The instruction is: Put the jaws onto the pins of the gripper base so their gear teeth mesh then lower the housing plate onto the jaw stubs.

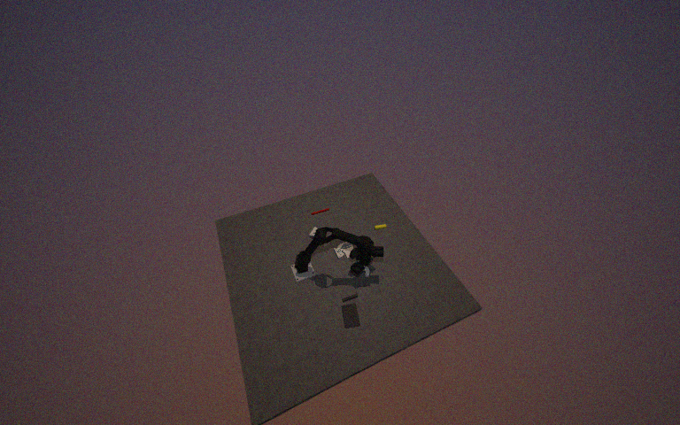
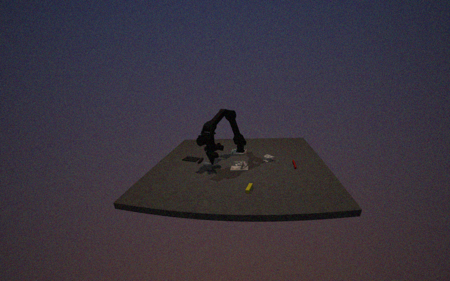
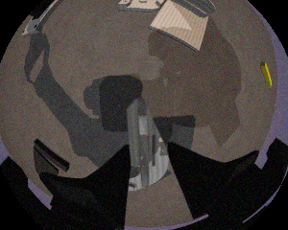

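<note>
From above, the arm is bending over the counter (image 1: 301, 368) (image 2: 238, 205) (image 3: 110, 53). Outside, the pincer (image 1: 359, 271) (image 2: 212, 163) (image 3: 150, 148) is reaching low, beside the gripper base (image 1: 341, 251) (image 2: 238, 167) (image 3: 180, 24). At the wrist, it's clasping the pale loose jaw (image 1: 367, 271) (image 3: 146, 163), probably light, stiff; mid-body looks the safest hold.
</note>
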`<state>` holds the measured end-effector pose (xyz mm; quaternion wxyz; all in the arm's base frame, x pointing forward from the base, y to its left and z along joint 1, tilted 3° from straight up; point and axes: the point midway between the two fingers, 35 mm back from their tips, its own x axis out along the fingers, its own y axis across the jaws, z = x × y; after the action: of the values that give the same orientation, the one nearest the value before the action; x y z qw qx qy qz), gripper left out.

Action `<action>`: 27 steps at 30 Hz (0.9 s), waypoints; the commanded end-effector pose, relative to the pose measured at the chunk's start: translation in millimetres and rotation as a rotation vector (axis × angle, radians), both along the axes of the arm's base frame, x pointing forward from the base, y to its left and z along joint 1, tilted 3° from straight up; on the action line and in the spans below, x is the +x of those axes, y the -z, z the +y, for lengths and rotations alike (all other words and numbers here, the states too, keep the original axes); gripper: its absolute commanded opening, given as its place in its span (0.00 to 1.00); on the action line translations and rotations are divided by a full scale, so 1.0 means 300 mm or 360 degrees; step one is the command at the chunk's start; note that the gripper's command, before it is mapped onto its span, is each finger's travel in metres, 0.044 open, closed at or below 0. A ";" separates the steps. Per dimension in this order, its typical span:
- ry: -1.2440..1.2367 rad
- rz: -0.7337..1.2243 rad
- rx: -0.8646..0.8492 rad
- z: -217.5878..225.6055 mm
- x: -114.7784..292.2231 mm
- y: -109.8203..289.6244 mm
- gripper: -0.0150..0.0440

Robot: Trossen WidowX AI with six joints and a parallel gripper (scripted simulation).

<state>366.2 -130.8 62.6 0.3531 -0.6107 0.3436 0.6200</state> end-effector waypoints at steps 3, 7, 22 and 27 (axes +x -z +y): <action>-0.0007 -0.0015 0.0000 -0.001 0.003 -0.072 0.48; -0.0008 -0.0014 0.0000 0.000 -0.001 -0.114 0.48; 0.0305 -0.0008 0.0004 0.093 -0.011 -0.131 0.48; 0.0492 -0.0004 0.0006 0.147 -0.020 -0.135 0.48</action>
<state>363.3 -95.8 103.9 0.4273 -0.5669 0.4141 0.5697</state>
